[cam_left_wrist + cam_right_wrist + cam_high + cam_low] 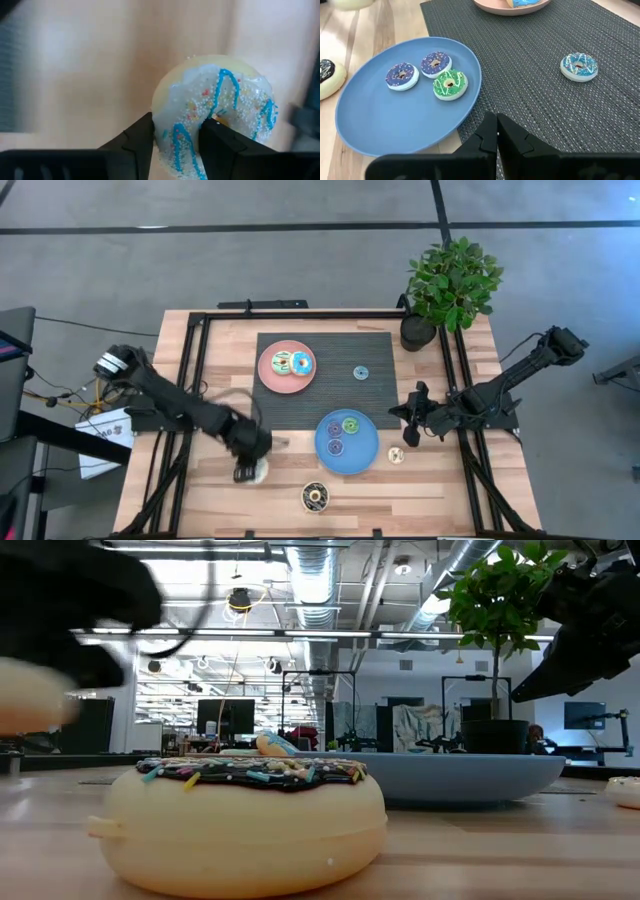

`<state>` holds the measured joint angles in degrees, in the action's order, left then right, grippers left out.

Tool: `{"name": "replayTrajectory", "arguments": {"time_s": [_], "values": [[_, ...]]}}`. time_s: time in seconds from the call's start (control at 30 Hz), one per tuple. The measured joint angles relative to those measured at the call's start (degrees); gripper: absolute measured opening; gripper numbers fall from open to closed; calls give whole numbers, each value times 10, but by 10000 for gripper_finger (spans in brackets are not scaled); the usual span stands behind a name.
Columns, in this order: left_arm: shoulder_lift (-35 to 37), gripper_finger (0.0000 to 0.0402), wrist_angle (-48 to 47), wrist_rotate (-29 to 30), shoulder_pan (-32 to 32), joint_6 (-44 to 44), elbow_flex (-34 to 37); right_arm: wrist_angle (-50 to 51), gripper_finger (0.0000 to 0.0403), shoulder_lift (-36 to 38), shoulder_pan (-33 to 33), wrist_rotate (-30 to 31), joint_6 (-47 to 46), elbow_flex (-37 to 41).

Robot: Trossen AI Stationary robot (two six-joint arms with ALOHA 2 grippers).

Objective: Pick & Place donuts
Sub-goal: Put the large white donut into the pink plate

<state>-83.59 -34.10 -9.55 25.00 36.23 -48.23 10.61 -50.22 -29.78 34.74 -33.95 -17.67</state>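
Observation:
My left gripper (250,468) is near the table's front left, shut on a white-iced donut with blue stripes (215,110), which shows as a pale blur (30,695) in the low view. My right gripper (496,134) is shut and holds nothing; it hovers right of the blue plate (325,455). That plate carries a green donut (449,84) and two purple ones (401,75). Two donuts lie on the pink plate (270,380). A small blue donut (361,372) rests on the mat, a dark brown one (316,496) near the front edge, and a small cream one (396,455) right of the blue plate. My left gripper pinches one side of the white donut's ring (177,142). One finger (137,142) is against the outer rim and the other finger (222,147) is at the hole. The fingers come from above, pointing down. In the low view the donut shows above the table line, lifted clear.
A dark woven mat (375,405) covers the table's middle. A potted plant (450,285) stands at the far right corner. Bare wood lies along the front edge and on the left side.

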Motion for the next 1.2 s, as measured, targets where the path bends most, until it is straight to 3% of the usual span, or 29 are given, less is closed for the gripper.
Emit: {"name": "replayTrajectory", "arguments": {"time_s": [0.33, 0.43, 0.53, 0.67, 0.8, 0.97, 1.2], "values": [[150, 129, -28, 283, -211, -223, 0, 0, 1, 0, 0, 0, 0, 0], [165, 129, -22, 319, -279, -276, 0, 0, 1, 0, 0, 0, 0, 0], [161, 129, 21, 286, -359, -317, 5, 0, 1, 0, 0, 1, 1, 0], [138, 129, 99, 182, -454, -369, 31, 1, 1, 0, 0, 1, 1, 0], [111, 129, 127, 120, -525, -398, 58, 0, 1, 0, 0, 0, 0, 0], [87, 129, 185, 45, -567, -416, 105, 0, 1, 0, 0, -1, 0, 0], [85, 129, 238, 52, -578, -405, 132, -3, 1, 0, -1, -1, -1, 0]]}}
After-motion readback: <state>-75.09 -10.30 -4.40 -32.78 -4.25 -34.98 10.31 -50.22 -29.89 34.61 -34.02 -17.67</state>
